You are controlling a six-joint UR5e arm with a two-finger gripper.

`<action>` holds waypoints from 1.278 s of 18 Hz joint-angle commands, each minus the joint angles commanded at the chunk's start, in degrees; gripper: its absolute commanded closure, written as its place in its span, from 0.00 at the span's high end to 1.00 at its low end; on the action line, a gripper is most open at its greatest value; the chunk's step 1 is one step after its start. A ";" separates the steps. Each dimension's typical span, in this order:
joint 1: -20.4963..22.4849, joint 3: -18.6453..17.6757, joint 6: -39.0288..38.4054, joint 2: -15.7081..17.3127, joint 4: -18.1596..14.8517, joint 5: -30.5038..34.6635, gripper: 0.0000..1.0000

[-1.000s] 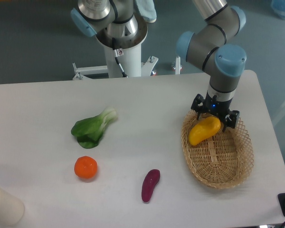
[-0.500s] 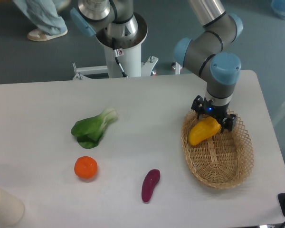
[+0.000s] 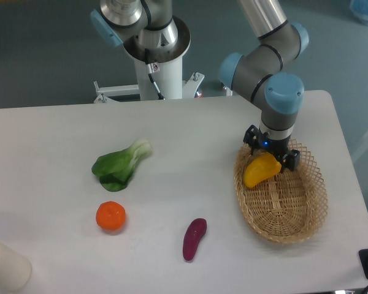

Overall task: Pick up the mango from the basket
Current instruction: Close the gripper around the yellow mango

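Note:
The yellow mango (image 3: 257, 172) lies tilted over the far left part of the wicker basket (image 3: 289, 207), at the right of the table. My gripper (image 3: 271, 157) points straight down over the mango's upper right end. Its black fingers (image 3: 290, 159) straddle that end and are open. The fingertips themselves are hidden behind the mango and the gripper body. The mango's lower left end reaches the basket's left rim.
A green bok choy (image 3: 119, 165), a round orange fruit (image 3: 110, 215) and a purple vegetable (image 3: 194, 238) lie on the table left of the basket. A white cylinder (image 3: 4, 267) stands at the front left corner. The arm's base (image 3: 156, 49) rises behind the table.
My gripper and wrist have shifted a little to the left, and the mango has moved slightly left with them. The basket has stayed put.

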 joint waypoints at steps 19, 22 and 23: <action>-0.62 -0.09 0.53 -0.44 2.11 0.00 0.61; -0.53 0.17 0.61 -0.44 2.03 0.00 0.53; -0.53 0.18 0.62 -0.35 2.02 0.00 0.47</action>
